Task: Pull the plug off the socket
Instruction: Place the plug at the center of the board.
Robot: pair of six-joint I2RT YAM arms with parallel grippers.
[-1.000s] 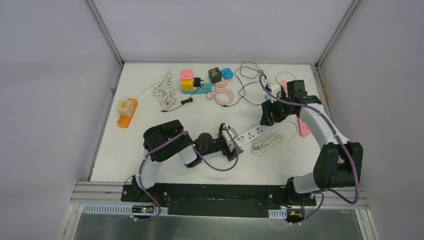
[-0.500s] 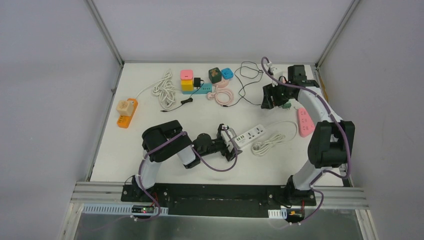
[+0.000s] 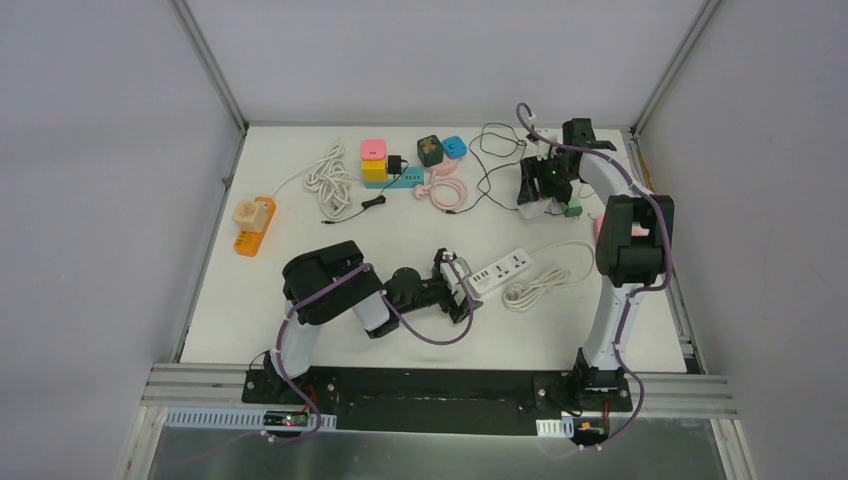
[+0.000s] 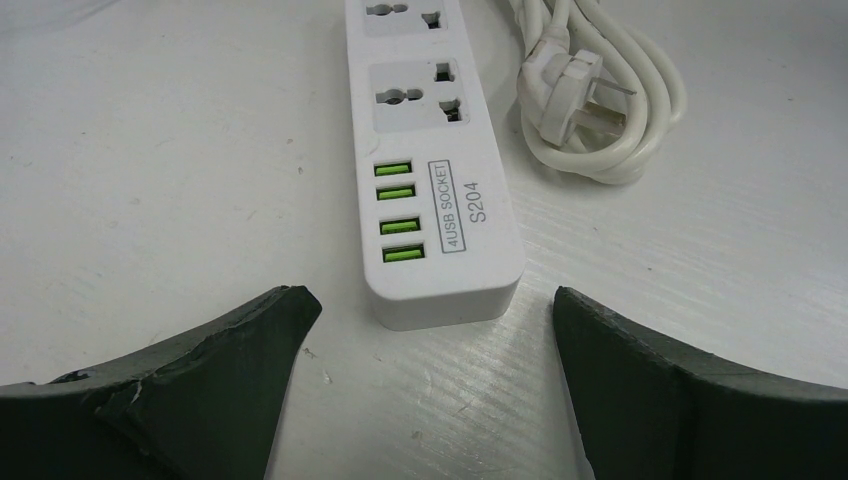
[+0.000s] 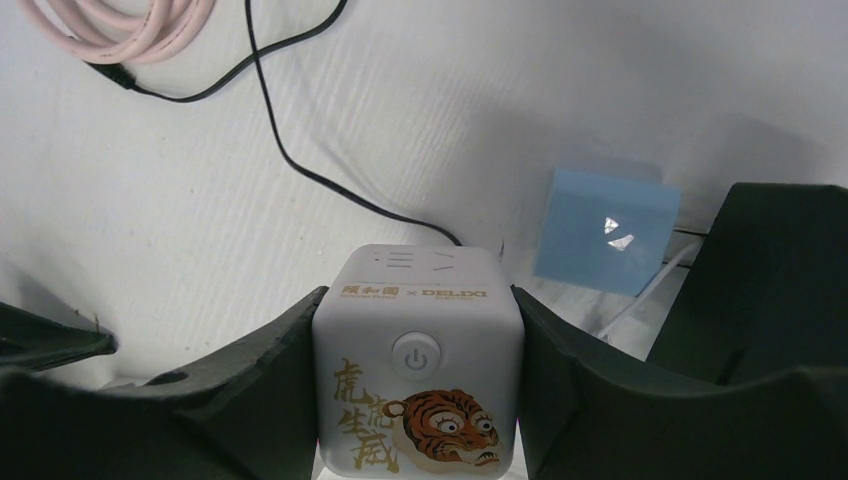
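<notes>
**Left wrist view: strip sockets bare, cube adapter held in my right gripper**

Nearest to me, my left gripper (image 4: 430, 300) stands wide open and holds nothing. One finger sits on either side of the USB end of the white power strip (image 4: 420, 150), and neither touches it. The strip lies flat on the worktop (image 4: 150, 150) with its four green USB ports toward me. The two sockets I can see beyond the ports are bare. Its own white cord (image 4: 600, 110) lies coiled just beside it, plug pins free.

Far across the worktop, near the back right corner, my right gripper (image 5: 418, 300) is closed on the white cube adapter (image 5: 418, 360), pressing two opposite sides. It is a clean, round-edged cube with a power button and a tiger print on the face toward my camera. It seems raised off the worktop, though its underside is hidden from me. A black lead (image 5: 290, 160) runs up behind it, and I cannot tell whether it ends in the cube.

I judge the pull itself done, since cube and strip are well apart (if the black lead is the plug meant, then not). The next move calls for lowering the cube onto a bare patch, clear of the lead and the pink cable (image 5: 110, 40), and then parting the fingers.
</notes>
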